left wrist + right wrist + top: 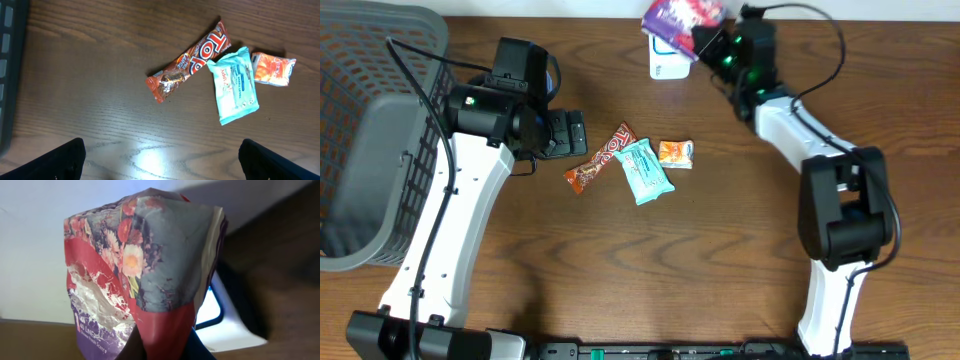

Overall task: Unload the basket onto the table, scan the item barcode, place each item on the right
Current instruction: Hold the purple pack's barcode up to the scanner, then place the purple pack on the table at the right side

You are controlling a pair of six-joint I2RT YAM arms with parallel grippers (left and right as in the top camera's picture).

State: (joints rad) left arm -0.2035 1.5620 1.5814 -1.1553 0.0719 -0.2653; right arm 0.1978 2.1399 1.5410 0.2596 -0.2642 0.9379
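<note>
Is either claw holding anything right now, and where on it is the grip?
The right claw is shut on the floral packet, pinching its bottom edge as the wrist camera shows it. The left claw is open and empty.

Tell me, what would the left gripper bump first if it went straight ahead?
Probably the bare table, just short of the candy bar; the left gripper points down at it, though depth is unclear.

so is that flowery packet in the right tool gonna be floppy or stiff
Probably floppy: the packet is creased and crumpled above where the right tool pinches it. Likely light, since a pinch at one end carries all of it. Its glossy film looks slippery, so it might twist or slide in the grip.
</note>
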